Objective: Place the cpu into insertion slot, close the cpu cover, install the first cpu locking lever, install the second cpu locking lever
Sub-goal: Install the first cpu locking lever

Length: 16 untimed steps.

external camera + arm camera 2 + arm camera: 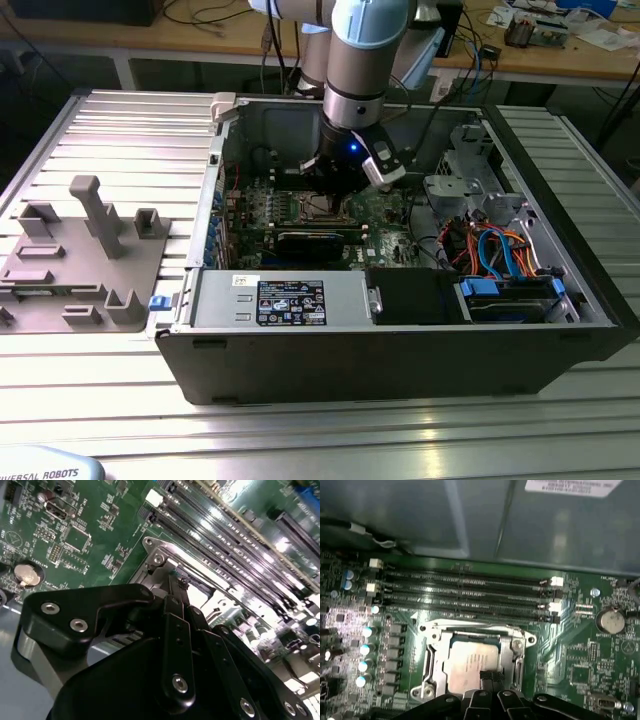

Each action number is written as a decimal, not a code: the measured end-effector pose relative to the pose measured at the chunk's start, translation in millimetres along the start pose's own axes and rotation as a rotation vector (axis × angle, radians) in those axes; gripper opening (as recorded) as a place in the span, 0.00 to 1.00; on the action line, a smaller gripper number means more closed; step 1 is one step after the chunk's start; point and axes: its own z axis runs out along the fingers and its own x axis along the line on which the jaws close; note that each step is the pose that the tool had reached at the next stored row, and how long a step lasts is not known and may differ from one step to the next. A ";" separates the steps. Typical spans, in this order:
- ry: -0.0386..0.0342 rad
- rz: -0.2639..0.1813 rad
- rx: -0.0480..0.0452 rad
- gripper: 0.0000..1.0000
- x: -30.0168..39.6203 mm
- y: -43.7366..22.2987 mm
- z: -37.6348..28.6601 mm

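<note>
Inspection of the open computer case (400, 340): the arm reaches down into it, and the gripper (490, 677) sits directly over the insertion slot (472, 662) on the green motherboard (590, 655), placed there because the socket work is done from above.

In the first wrist view the cpu (470, 665) lies seated in the slot, its silver-grey top facing up. The cpu cover (512, 652) appears folded down around it, its frame bordering the chip on all sides, which I judge means the chip placement and cover closing are done.

The fingertips (492, 676) look drawn together to a narrow point and rest at the chip's edge nearest the camera. They pinch nothing I can make out. Such a pressed-together tip would suit pushing a thin lever. Whether either locking lever is latched cannot be told.

Memory slots (465, 592) run alongside the socket, toward the case wall.
</note>
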 end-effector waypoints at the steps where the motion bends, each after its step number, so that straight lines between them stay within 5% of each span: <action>1: -0.0001 0.000 -0.0001 0.11 0.2 -0.2 -4.2; 8: -0.0001 0.000 -0.0001 0.11 0.5 1.0 -29.2; 16: -0.0001 0.000 -0.0003 0.11 0.5 1.2 -33.0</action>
